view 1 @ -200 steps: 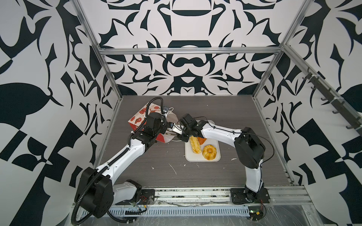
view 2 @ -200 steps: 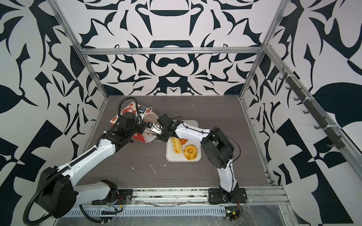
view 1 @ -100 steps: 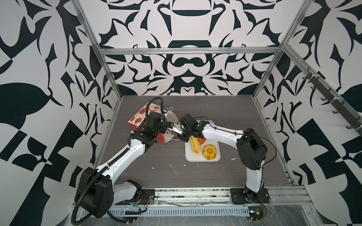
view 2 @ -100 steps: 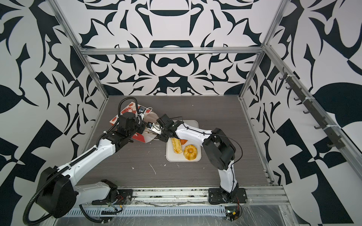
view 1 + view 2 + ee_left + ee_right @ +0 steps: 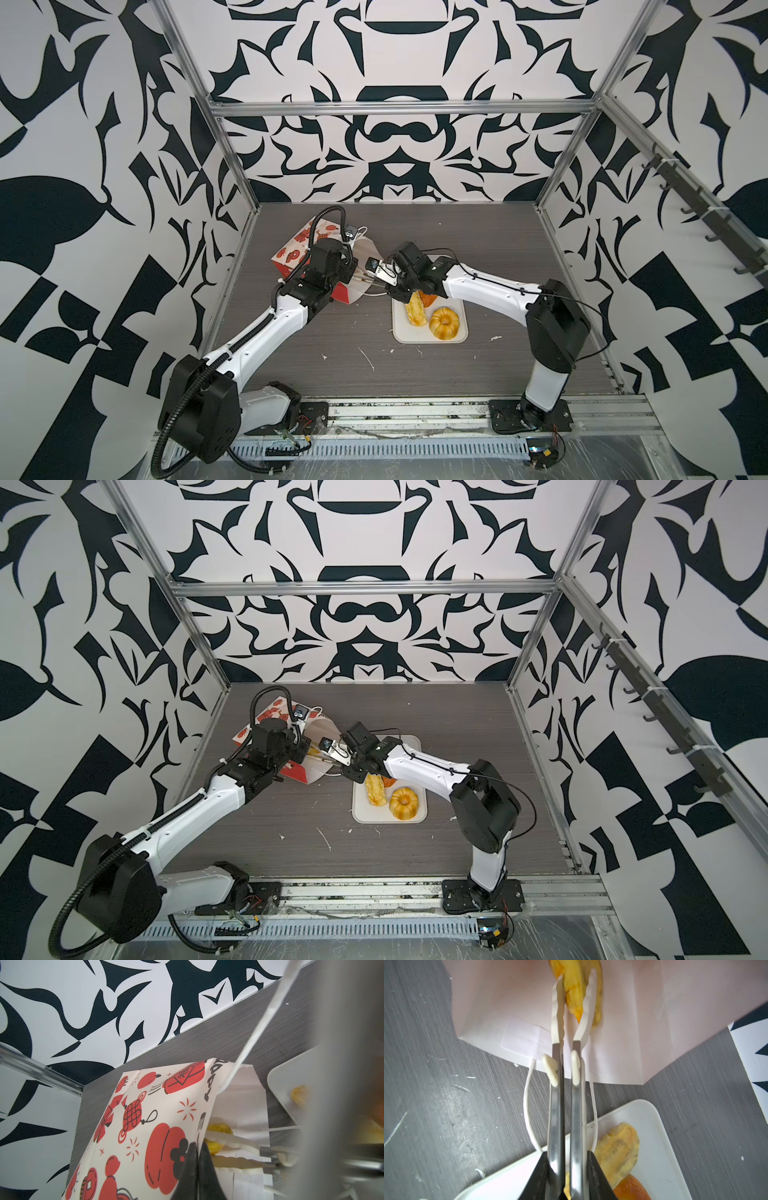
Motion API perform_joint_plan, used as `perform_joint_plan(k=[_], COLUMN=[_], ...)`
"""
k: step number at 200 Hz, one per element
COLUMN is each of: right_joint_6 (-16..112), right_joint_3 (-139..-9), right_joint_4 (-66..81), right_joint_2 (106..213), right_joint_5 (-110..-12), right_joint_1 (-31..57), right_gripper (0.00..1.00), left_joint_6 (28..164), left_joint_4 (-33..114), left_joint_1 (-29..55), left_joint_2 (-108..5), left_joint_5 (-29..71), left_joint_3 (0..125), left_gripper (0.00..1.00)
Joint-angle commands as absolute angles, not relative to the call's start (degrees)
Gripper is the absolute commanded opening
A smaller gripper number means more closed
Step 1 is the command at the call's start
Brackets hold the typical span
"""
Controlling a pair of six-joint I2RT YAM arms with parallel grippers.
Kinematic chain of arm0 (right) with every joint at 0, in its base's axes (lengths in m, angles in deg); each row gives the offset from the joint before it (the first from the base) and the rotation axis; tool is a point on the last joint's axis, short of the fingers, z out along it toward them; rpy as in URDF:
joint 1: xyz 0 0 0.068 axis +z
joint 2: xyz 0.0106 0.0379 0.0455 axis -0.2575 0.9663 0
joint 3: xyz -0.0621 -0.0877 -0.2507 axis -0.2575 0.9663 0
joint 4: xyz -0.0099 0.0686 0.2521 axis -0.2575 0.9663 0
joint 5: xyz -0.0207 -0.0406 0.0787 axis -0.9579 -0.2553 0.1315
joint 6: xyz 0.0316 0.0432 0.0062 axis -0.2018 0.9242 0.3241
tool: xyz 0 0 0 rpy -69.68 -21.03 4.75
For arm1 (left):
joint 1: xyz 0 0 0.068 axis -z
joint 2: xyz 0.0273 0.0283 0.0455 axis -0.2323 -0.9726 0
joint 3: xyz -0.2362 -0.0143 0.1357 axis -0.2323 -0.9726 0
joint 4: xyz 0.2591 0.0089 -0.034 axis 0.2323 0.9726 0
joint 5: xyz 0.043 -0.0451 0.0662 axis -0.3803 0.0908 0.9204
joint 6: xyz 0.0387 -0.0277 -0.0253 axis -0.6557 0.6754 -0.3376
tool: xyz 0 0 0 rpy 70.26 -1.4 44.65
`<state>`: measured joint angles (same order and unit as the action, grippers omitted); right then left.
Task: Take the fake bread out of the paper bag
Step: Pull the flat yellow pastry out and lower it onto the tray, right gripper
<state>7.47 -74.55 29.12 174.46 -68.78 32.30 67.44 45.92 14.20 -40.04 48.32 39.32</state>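
Nearest the front edge, the white tray [image 5: 415, 336] is lying flat on the grey wood-grain table [image 5: 415, 374], carrying a glossy ring bun [image 5: 444, 323], a long yellow piece [image 5: 416, 309] and an orange-brown piece [image 5: 429, 298] partly hidden under the arm. Just beyond it the right gripper [image 5: 566, 1176] is clamping tight on the steel arms of a pair of tongs [image 5: 556, 1115], and the tongs' white scalloped tips are closing round a yellow pastry [image 5: 576, 991] that is lying just inside the mouth of the paper bag [image 5: 158, 1118]. Farther back, the left gripper [image 5: 198, 1165] is pinching the printed upper lip of the bag between its pressed-together fingers, lifting it so the mouth is gaping toward the tray. The bag is lying on its side, with a white cord handle [image 5: 527, 1105] trailing onto the table. The pastry is looking light, hard-skinned and slick (moulded plastic or foam, I would judge), so it is likely going to slip from the tips unless taken across its thick middle rather than by a tapered end. The bag is thin, creasing paper, probably sliding or tearing if dragged
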Motion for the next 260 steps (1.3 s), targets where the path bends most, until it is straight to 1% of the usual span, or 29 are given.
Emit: perform_joint_plan(k=[1,66,121,151,177,230,260], right_joint_6=[10.0,14.5,18.4,22.7,26.9,34.8,38.2], right_joint_3=[-74.1,-69.1,-68.2,-65.7,-61.5,-54.2,-51.2], right_joint_4=[29.4,31.1,37.2,40.7,40.8,39.9,40.8], right_joint_2=[169.7,161.8,157.8,154.8,149.8,138.4,134.0], right_joint_5=[-69.5,-68.3,-68.3,-64.9,-60.1,-47.6,-43.8], right_joint_1=[32.2,31.7,30.7,29.2,27.0,18.6,15.4], right_gripper=[0.00,0.00,0.00,0.00,0.00,0.00,0.00], left_joint_6=[68.4,68.2,68.3,68.3,68.4,68.4,68.4], left_joint_4=[44.4,43.6,43.0,42.5,42.0,41.2,41.1], left_joint_1=[13.9,13.9,13.9,13.9,13.9,13.9,13.9], left_joint_2=[-40.2,-39.8,-38.8,-38.8,-39.2,-39.1,-38.9], left_joint_5=[48.9,49.8,50.3,50.5,50.5,50.8,50.7], left_joint_3=[40.2,39.8,39.1,38.9,38.9,38.5,38.4], left_gripper=[0.00,0.00,0.00,0.00,0.00,0.00,0.00])
